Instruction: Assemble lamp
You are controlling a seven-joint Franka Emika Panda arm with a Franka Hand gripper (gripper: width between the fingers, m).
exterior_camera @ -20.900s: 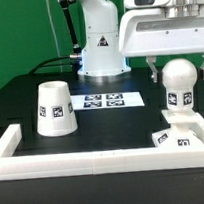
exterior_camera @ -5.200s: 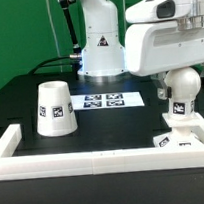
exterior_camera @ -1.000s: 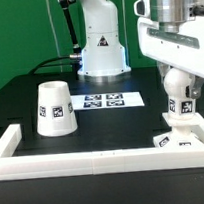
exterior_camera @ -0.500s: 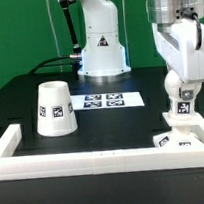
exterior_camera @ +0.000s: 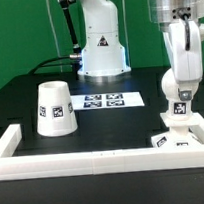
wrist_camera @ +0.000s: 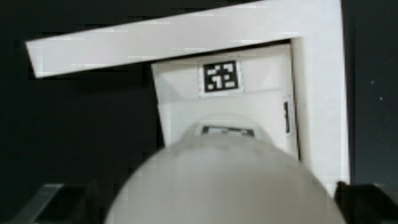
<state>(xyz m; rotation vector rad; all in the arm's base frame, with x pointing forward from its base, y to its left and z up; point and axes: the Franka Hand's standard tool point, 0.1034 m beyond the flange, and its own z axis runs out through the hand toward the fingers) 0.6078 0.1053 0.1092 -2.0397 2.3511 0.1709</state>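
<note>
A robot gripper releases the round bulb, which stands upright on the flat square base at the exterior view's near right corner. The jaws are opening around it. The cone shade sits well apart at the left, not yet fitted; that step remains.

shade 1 — bulb 1 — base 1 — marker board 1
</note>
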